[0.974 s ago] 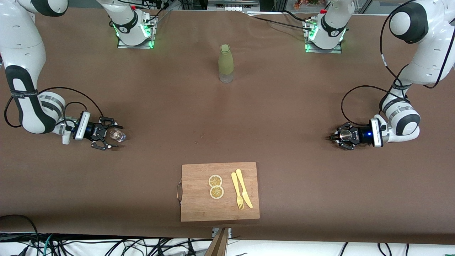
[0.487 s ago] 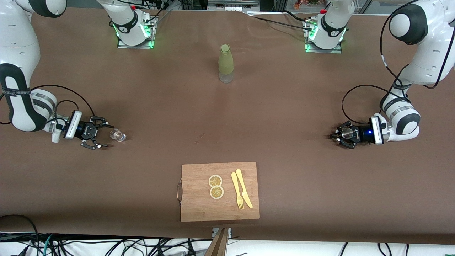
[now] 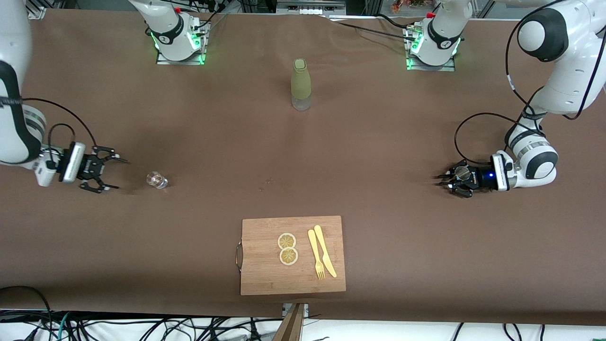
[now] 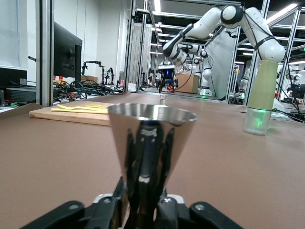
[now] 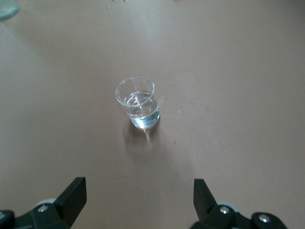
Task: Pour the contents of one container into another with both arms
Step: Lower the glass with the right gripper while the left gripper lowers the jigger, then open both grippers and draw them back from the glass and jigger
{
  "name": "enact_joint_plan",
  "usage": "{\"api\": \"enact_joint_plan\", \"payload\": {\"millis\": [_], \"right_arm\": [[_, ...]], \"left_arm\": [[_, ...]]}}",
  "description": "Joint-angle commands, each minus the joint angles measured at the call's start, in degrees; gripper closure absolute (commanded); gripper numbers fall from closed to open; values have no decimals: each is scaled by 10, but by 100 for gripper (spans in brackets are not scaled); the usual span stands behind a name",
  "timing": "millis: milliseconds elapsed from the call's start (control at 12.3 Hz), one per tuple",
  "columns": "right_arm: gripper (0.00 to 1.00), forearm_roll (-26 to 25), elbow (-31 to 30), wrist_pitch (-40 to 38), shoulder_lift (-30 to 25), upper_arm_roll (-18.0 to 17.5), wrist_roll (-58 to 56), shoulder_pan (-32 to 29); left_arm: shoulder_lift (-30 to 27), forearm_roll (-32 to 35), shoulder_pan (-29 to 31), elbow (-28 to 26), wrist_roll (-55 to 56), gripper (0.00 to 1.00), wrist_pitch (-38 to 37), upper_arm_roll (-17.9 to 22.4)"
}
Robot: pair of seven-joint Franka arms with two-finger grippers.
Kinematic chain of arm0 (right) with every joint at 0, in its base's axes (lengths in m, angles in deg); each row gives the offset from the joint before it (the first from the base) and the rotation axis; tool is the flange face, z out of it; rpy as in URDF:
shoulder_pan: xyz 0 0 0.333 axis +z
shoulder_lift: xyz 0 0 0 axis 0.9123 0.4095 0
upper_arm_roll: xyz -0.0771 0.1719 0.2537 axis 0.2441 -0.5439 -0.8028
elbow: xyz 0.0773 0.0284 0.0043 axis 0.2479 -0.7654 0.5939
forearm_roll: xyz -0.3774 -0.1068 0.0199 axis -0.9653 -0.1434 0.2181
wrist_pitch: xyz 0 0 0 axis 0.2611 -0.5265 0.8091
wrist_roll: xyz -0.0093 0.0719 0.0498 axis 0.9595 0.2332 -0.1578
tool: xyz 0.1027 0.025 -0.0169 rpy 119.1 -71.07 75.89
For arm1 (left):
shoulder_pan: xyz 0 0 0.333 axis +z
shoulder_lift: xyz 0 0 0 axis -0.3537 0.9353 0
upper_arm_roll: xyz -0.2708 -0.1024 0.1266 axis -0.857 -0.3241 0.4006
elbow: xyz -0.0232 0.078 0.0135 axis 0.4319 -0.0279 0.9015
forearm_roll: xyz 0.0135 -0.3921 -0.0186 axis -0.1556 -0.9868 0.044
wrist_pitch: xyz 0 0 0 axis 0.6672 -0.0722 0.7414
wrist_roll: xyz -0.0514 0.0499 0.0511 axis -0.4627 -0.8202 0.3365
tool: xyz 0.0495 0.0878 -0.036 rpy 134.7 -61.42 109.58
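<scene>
**Glass stands free on bench; jigger's lower half hidden in left gripper**

The jigger [image 3: 461, 174] sits inside the left gripper [image 3: 442, 180], low at the left arm's end of the bench [image 3: 378, 142]. In the left wrist view only its upper cone shows. The waist and lower cone are lost among the gripper's black parts, so I cannot tell whether the gripper is closed on it or whether it touches the bench. Its contents cannot be seen either.

The right arm is cut off by the frame edge. The right gripper [image 3: 119, 174] hangs low at the right arm's end, jaws spread wide and empty. The glass [image 3: 156, 179] stands upright on the bench near it, apart from the jaws, with a little clear liquid inside.

Count:
- One glass, one jigger.
- One olive bottle [image 3: 300, 84], upright mid-bench, near the bases.
- One board [image 3: 265, 270], nearest the camera, carrying two lemon slices [image 3: 287, 240], one fork [image 3: 315, 253] and one knife [image 3: 325, 258].
</scene>
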Motion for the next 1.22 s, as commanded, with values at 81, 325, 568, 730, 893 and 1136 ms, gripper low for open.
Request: {"api": "enact_joint_plan", "payload": {"millis": [81,325,568,730,893,1136], "right_arm": [[0,-138,-65,57,-115,1,202,44],[0,-235,-91,83,-175,-2,386,87],[0,-366,-92,76,-219,-45,616,105],[0,-416,-91,61,-233,-71,744,119],[0,-429,-90,43,-246,-89,856,131],[0,-471,-81,6,-263,-123,1034,153]], "left_arm": [[5,26,-2,12,-14,0,-14,12],[5,28,-2,14,-14,0,-16,17],[5,30,-2,26,-12,0,-24,31],[6,43,-2,40,-10,0,-29,41],[9,57,-2,55,-9,0,-36,57],[9,86,-2,94,32,0,-66,96]]}}
